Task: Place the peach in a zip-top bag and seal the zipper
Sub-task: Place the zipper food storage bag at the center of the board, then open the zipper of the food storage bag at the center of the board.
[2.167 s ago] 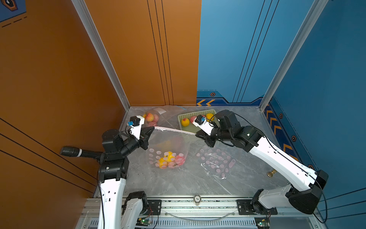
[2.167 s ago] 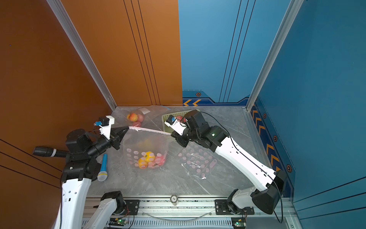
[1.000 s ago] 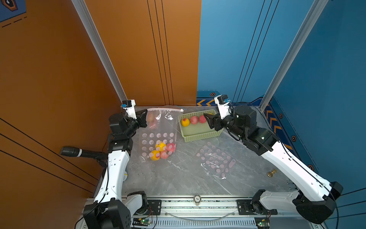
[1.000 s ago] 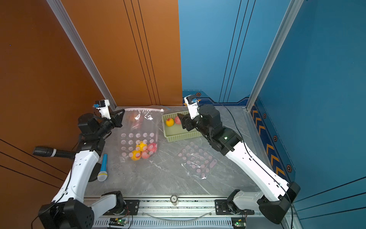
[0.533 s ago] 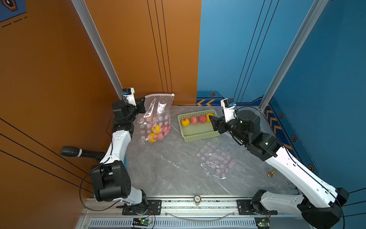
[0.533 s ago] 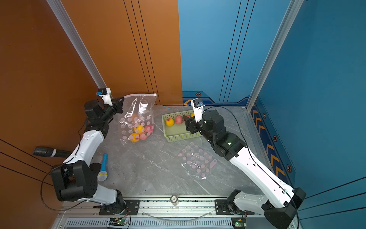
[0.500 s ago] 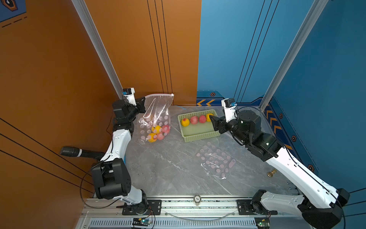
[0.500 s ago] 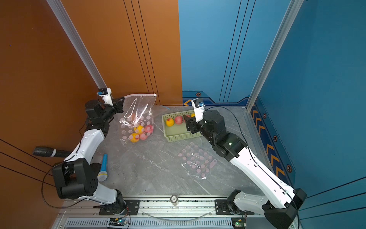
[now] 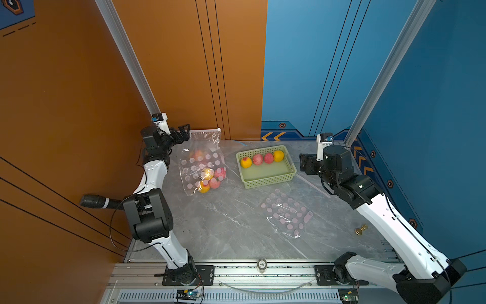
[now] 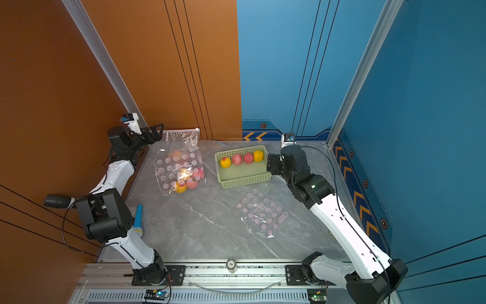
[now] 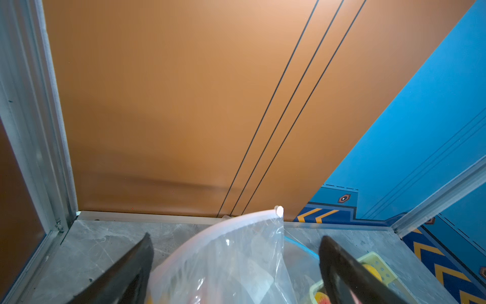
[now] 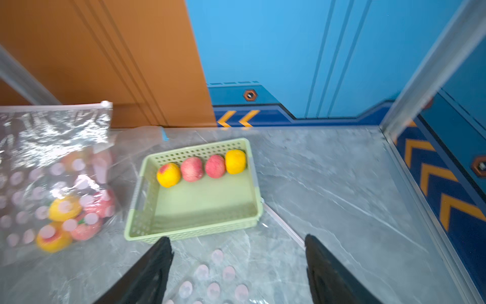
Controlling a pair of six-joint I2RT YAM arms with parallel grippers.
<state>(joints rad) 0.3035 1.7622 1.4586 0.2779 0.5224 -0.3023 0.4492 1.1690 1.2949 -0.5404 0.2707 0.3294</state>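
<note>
The zip-top bag [image 9: 202,155] stands at the far left of the tabletop [image 9: 231,223], with peaches [image 9: 210,180] heaped in its bottom and the zipper strip [image 9: 205,130] along its top. The left fingers [image 11: 136,263] spread wide on either side of its top corner, pinching nothing. The right fingers [image 12: 152,263] hang wide and empty just right of the green basket [image 9: 268,183], which holds four loose peaches [image 9: 263,158].

Left end effector [image 9: 185,133] spread beside fruit-filled zip bag [image 9: 205,140]; four fruits [image 9: 263,158] in green basket [image 9: 268,181].
</note>
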